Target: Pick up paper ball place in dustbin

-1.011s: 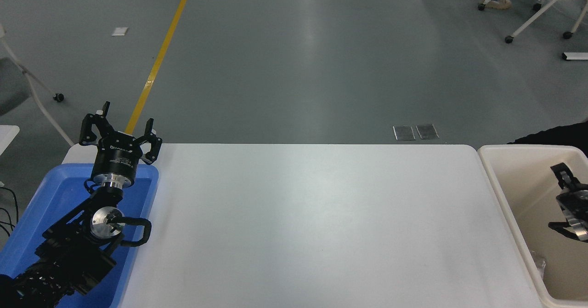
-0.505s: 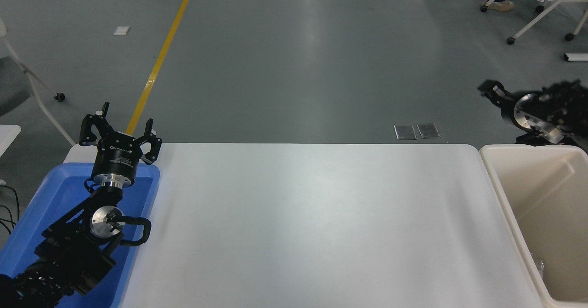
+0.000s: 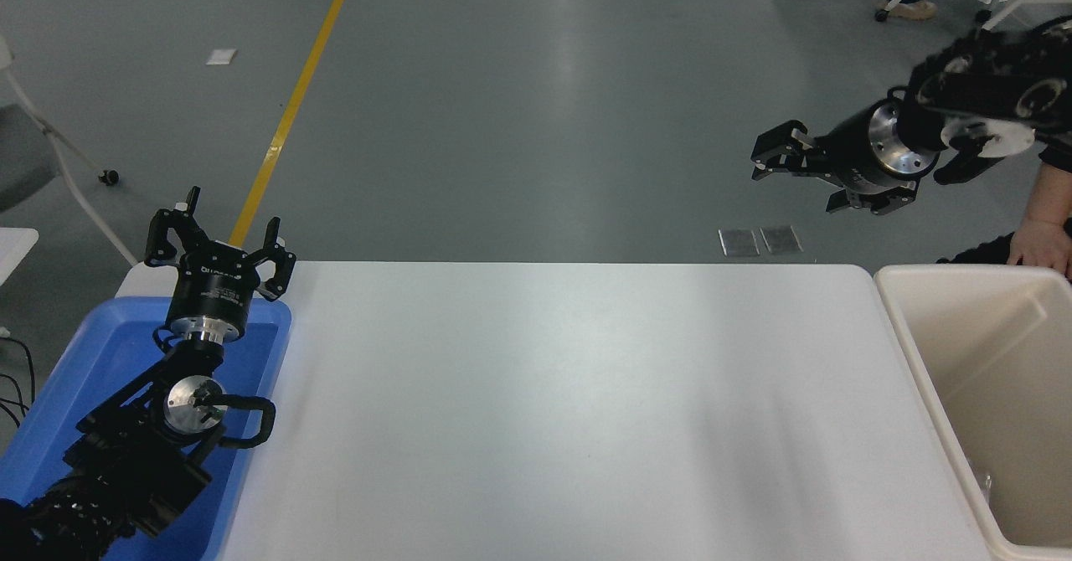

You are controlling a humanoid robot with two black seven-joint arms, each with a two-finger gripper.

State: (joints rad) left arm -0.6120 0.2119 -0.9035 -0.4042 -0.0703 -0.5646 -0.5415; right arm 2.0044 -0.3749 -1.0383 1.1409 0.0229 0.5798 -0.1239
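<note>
The cream dustbin point(image 3: 911, 352) stands at the table's right end, partly cut off by the picture's edge. No paper ball shows on the table or in the visible part of the bin. My right gripper point(image 3: 808, 177) hangs high above and beyond the bin's far left corner. It points left, open, with nothing between its fingers. My left gripper point(image 3: 219, 239) is parked open over the far end of the blue tray point(image 3: 100, 352) at the lower left.
A person's hand point(image 3: 1038, 245) rests at the dustbin's far rim. A small clear crinkled scrap point(image 3: 985, 486) lies low inside the bin. The white table point(image 3: 569, 410) spans the middle. Wheeled chairs point(image 3: 997, 8) stand on the floor behind.
My right gripper has risen out of the dustbin and swung up and to the left, empty. A person's hand has appeared at the bin's far rim. The left arm has not moved.
</note>
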